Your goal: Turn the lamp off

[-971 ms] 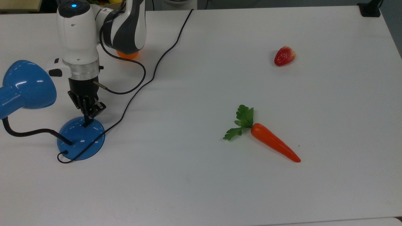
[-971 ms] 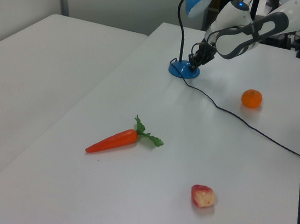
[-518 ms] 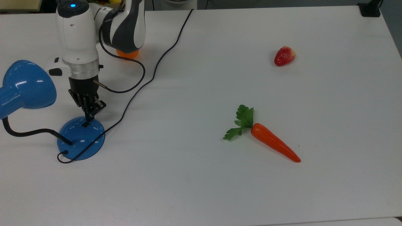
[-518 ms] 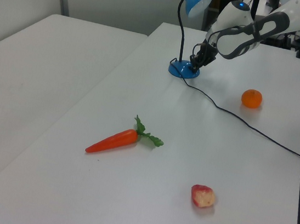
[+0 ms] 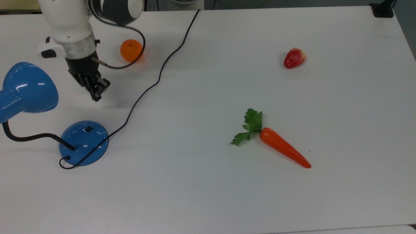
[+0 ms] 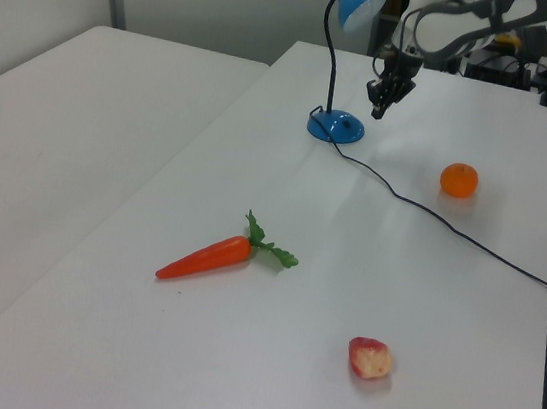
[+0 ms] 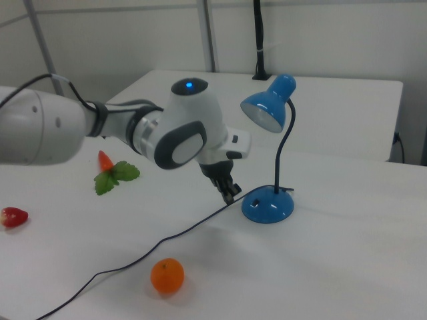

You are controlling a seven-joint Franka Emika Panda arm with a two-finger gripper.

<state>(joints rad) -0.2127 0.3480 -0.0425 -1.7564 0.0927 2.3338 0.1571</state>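
Note:
The blue lamp stands at the top view's left: bell shade (image 5: 27, 87), black bendy neck (image 5: 26, 138), and round base (image 5: 83, 143) with a small black switch (image 5: 88, 129). My gripper (image 5: 96, 96) hangs in the air above the table, off the base toward the top view's top, fingers shut and holding nothing. In the left view the gripper (image 6: 377, 110) floats just right of the base (image 6: 335, 126). The right view has the gripper (image 7: 229, 197) a little left of the base (image 7: 267, 207), below the shade (image 7: 267, 107).
The lamp's black cord (image 5: 162, 70) runs from the base across the table to its far edge. An orange (image 5: 131, 50) lies near the arm. A carrot (image 5: 282, 148) and a strawberry (image 5: 294, 58) lie far off on the top view's right.
My gripper has lifted off the switch on the lamp base and drawn back toward the top view's top. The orange, half hidden by the arm before, now shows whole.

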